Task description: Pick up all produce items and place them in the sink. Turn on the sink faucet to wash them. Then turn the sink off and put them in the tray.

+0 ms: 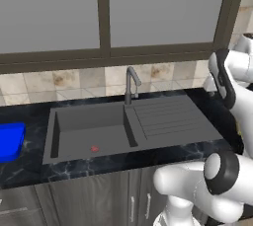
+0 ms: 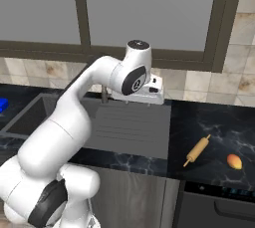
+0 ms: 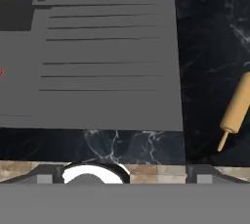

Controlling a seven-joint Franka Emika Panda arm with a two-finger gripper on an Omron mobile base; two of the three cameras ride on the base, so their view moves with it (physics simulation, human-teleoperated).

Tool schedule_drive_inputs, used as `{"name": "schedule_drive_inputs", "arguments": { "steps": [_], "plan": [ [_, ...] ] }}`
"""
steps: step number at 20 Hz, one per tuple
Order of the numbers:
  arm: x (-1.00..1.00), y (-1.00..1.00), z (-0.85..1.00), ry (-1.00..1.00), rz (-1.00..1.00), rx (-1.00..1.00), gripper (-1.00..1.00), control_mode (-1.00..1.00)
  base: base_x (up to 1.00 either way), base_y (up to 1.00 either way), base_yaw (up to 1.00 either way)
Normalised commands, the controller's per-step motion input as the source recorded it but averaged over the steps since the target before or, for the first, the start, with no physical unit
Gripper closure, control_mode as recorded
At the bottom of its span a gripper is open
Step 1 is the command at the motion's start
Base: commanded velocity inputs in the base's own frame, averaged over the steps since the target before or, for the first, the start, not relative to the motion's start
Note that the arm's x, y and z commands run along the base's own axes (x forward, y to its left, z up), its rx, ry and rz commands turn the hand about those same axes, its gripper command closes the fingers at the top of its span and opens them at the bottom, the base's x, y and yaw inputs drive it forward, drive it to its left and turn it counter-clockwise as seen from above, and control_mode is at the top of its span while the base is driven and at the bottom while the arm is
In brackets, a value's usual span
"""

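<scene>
One produce item, a small yellow-orange fruit [image 2: 234, 161] with a reddish blush, lies on the dark counter far right. The dark grey sink [image 1: 54, 136] sits left of its ribbed drainboard [image 1: 173, 116], with the slim faucet [image 1: 131, 84] behind the join. A small red speck [image 1: 94, 148] rests on the basin floor; what it is I cannot tell. The blue tray [image 1: 10, 141] sits at the far left on the counter. My gripper [image 3: 125, 176] hovers above the drainboard, open, with nothing between its fingertips. The fruit lies well to its right.
A tan rolling pin [image 2: 196, 151] lies on the counter between the drainboard [image 2: 129, 127] and the fruit, also seen as the rolling pin [image 3: 238, 105] in the hand view. A tiled wall and window stand behind the counter. My arm's elbow [image 1: 222, 77] rises at the right.
</scene>
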Motion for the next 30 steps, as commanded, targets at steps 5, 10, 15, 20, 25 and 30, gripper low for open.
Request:
{"name": "schedule_drive_inputs", "arguments": {
  "steps": [5, 10, 15, 20, 25, 30],
  "plan": [
    [0.00, -0.82, -0.15, 0.17, -0.19, 0.04, -1.00, -1.00, 0.00, 0.00, 0.00],
    [-0.08, -0.78, -0.23, 0.18, -0.26, 0.03, -1.00, -1.00, 0.00, 0.00, 0.00],
    [-0.24, -0.51, -0.31, 0.08, -0.23, 0.00, -1.00, -1.00, 0.00, 0.00, 0.00],
    [-0.03, -0.41, -0.13, 0.00, -0.08, 0.00, -1.00, -1.00, 0.00, 0.00, 0.00],
    [-0.15, -0.52, -0.07, -0.02, -0.07, 0.00, -1.00, -1.00, 0.00, 0.00, 0.00],
    [-0.44, -0.60, -0.09, -0.07, -0.08, 0.00, -1.00, -1.00, 0.00, 0.00, 0.00]
  ]
}}
